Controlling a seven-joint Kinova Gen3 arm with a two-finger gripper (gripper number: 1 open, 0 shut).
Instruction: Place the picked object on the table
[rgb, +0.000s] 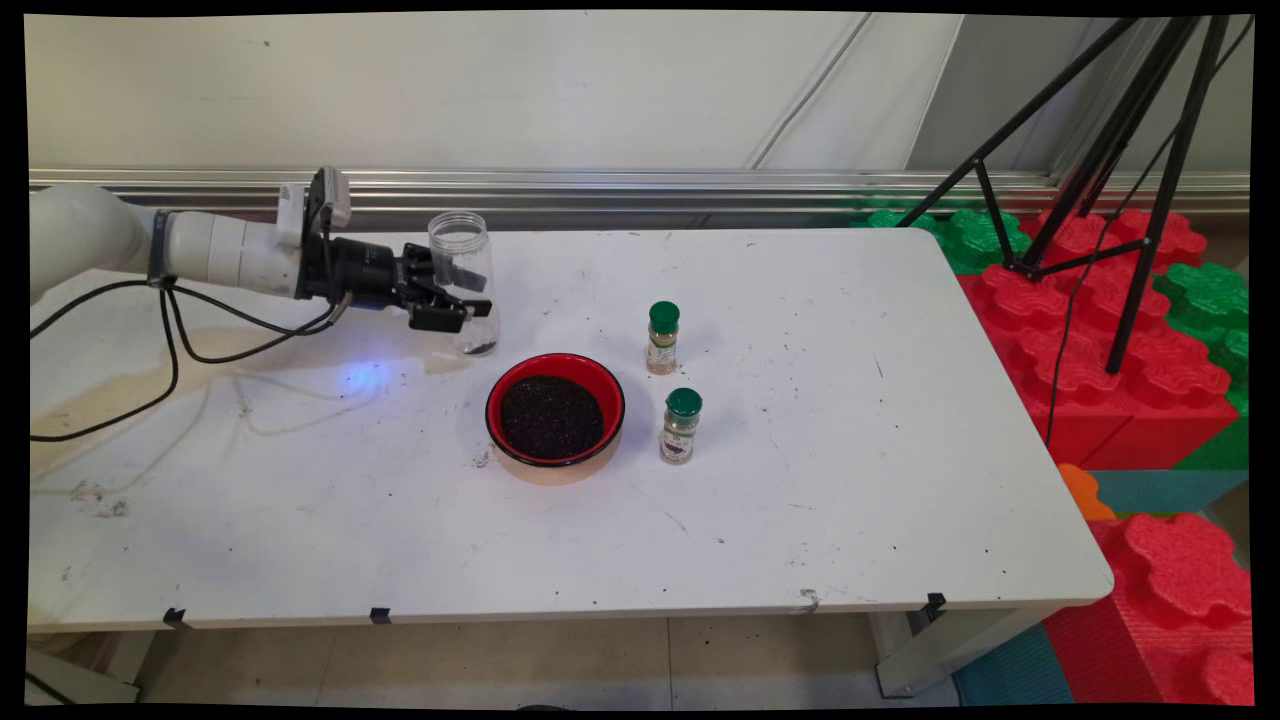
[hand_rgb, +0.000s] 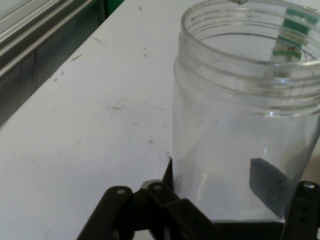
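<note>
A white worktop (rgb: 820, 520) is standing before a pale wall, with red and green foam blocks (rgb: 1100, 330) and a black tripod (rgb: 1120, 150) at its right. The gripper (rgb: 462, 295) is reaching in level from the left and closing around a clear, lidless jar (rgb: 463, 280) — one finger on each side, pads against the wall. Just beside it a red bowl (rgb: 555, 408) of dark grains is sitting; two green-capped spice bottles (rgb: 662, 338) (rgb: 681, 426) are standing right of the bowl.
</note>
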